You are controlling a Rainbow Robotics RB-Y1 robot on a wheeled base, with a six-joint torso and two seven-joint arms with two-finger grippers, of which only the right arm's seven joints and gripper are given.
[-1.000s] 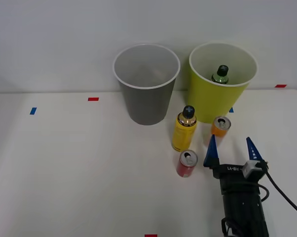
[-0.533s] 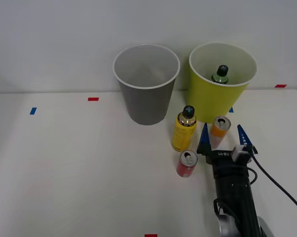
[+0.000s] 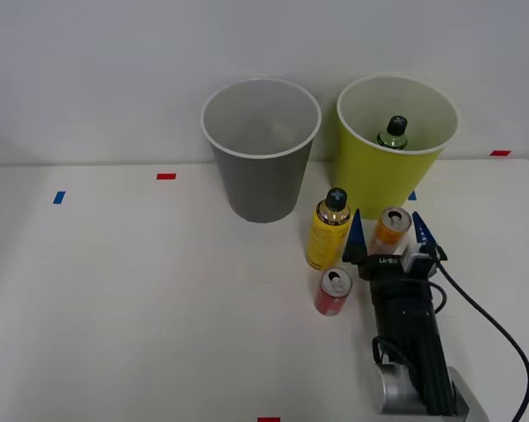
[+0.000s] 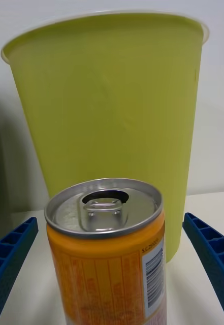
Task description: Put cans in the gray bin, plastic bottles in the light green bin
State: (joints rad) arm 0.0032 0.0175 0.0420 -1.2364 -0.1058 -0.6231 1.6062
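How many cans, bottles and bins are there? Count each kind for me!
Cans: 2, the orange can and the red can.
Bottles: 2, the yellow bottle and the dark green bottle inside the light green bin.
Bins: 2, the gray bin and the light green one.
Total: 6.

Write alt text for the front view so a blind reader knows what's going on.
The right gripper is open, its blue fingers on either side of an upright orange can on a white table. A yellow bottle and red can stand nearby. Behind are a gray bin and a light green bin holding a dark green bottle.
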